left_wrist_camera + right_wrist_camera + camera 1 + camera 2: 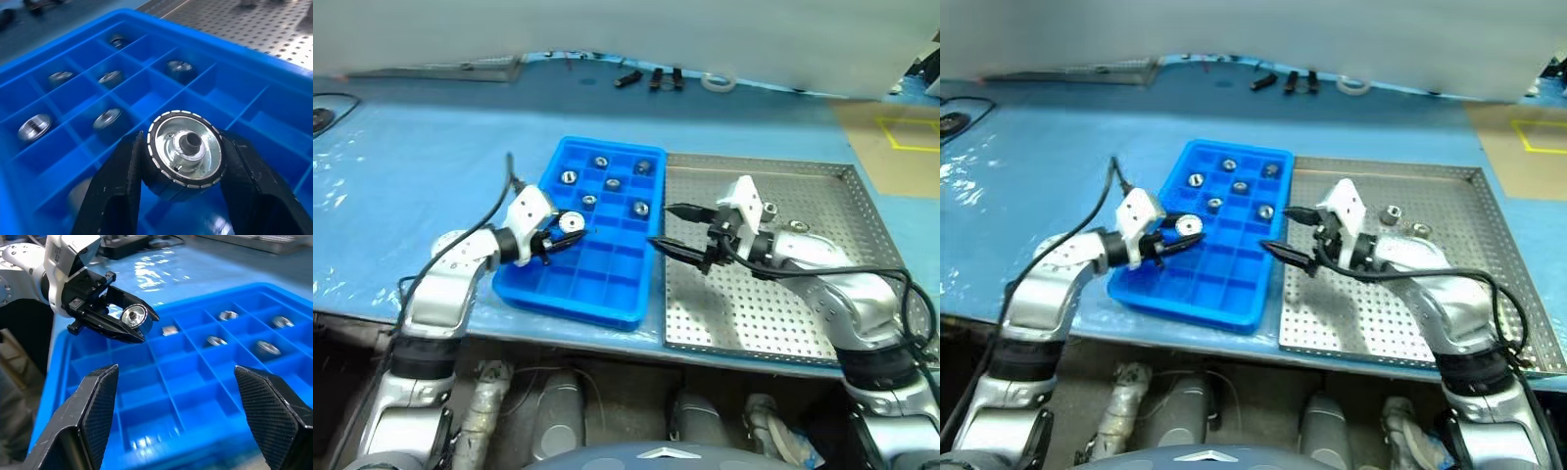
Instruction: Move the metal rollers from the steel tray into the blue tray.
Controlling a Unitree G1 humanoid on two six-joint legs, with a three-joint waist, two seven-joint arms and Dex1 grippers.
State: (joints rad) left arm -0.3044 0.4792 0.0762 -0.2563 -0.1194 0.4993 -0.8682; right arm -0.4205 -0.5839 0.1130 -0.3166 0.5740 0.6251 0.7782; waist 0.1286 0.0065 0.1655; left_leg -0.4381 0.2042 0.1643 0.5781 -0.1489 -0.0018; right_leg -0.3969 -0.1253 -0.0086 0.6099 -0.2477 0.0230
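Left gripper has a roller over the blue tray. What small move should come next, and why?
Probably lower the left gripper into an empty compartment and open: it is shut on a metal roller above the blue tray, where the near cells look free.

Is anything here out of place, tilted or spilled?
Nothing stands out. The rollers sit one per compartment in the blue tray, two wait on the steel tray, and the left hand holds one roller over the blue tray.

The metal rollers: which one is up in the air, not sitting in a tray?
The roller pinched between the left gripper's black fingers, hanging over the blue tray. The other rollers lie in the blue tray's compartments or on the steel tray.
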